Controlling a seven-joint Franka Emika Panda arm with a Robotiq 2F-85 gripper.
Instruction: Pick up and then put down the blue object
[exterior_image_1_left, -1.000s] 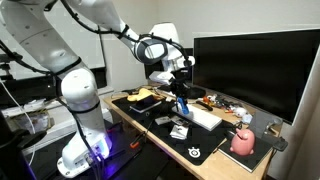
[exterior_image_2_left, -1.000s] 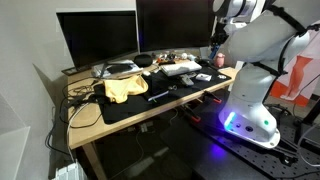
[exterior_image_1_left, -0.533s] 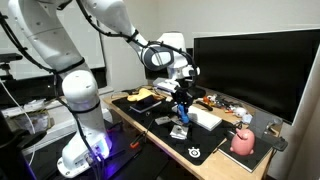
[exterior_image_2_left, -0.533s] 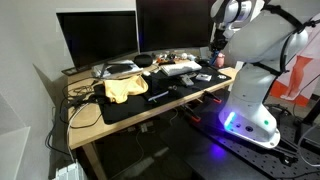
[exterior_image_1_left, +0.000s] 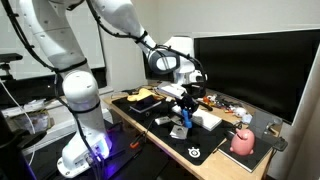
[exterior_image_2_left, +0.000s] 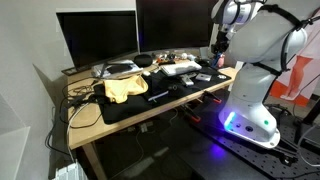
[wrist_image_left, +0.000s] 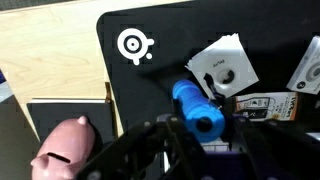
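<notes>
The blue object (wrist_image_left: 196, 107) is a short bright-blue cylinder. In the wrist view it sits between my gripper's (wrist_image_left: 203, 130) two dark fingers, which are shut on it. In an exterior view my gripper (exterior_image_1_left: 185, 104) holds the blue object (exterior_image_1_left: 186, 116) well above the black desk mat (exterior_image_1_left: 160, 128), in front of the white keyboard (exterior_image_1_left: 206, 118). In an exterior view my gripper (exterior_image_2_left: 216, 48) is at the desk's far right, and the blue object is small but visible there.
A pink rounded object (exterior_image_1_left: 243, 142) stands at the desk's near end and also shows in the wrist view (wrist_image_left: 62, 150). White packets (wrist_image_left: 222, 66) lie on the mat under the gripper. A large monitor (exterior_image_1_left: 250, 70) stands behind. A yellow cloth (exterior_image_2_left: 125, 88) lies on the desk.
My gripper has moved down and along the desk toward the pink object, carrying the blue object closer to the mat.
</notes>
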